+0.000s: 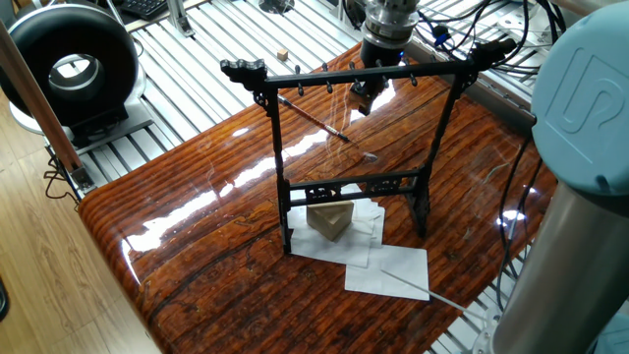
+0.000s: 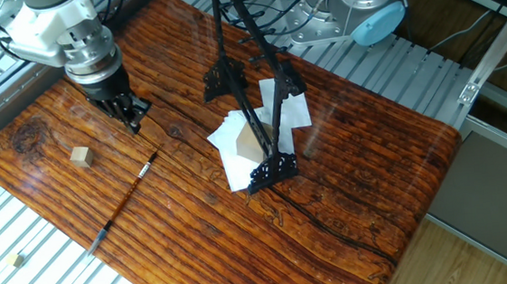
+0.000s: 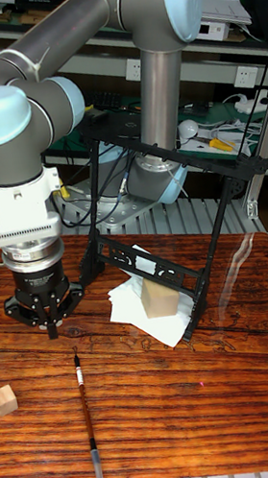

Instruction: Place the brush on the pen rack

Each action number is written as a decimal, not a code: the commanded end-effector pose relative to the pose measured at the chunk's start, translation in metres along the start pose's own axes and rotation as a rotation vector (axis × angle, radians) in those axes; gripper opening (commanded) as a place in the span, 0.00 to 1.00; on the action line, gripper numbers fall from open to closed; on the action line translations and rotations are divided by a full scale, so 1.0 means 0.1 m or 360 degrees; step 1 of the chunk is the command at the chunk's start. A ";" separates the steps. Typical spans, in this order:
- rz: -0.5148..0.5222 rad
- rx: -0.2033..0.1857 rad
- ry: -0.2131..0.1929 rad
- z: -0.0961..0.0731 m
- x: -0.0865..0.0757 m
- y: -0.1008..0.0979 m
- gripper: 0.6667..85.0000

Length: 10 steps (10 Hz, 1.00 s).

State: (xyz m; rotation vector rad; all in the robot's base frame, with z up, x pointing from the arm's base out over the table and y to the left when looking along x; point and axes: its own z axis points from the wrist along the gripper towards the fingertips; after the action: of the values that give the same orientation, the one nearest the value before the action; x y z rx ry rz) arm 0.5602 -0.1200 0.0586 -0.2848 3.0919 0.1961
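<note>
One brush lay flat on the counter, untouched, its dark shaft pointing toward the near edge in the tall view. Hand hovered just above the wood beyond the brush's upper end, fingers drawn close together and holding nothing; it pointed straight down. Rack stood upright well apart from the brush, feet on the wood, white paper sheets between them, a tan wedge-shaped block under its lower rail. Pegs along the top crossbar carried nothing. Small wooden cube sat near the brush, on the side away from the rack. Thin pale tie stuck out from the arm, across the view of the paper.
</note>
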 end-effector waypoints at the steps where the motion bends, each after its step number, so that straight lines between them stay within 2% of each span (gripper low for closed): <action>1: 0.0046 -0.0009 -0.0001 -0.01 0.00 0.01 0.00; 5: 0.0071 -0.0035 -0.0013 -0.01 -0.02 0.05 0.00; 7: 0.0131 -0.0106 -0.0015 -0.02 -0.03 0.18 0.00; 10: 0.0149 -0.0124 -0.0030 0.06 -0.02 0.24 0.00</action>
State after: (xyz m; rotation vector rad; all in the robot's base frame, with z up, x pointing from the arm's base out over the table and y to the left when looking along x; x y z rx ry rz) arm 0.5582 -0.1054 0.0574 -0.1781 3.0964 0.2699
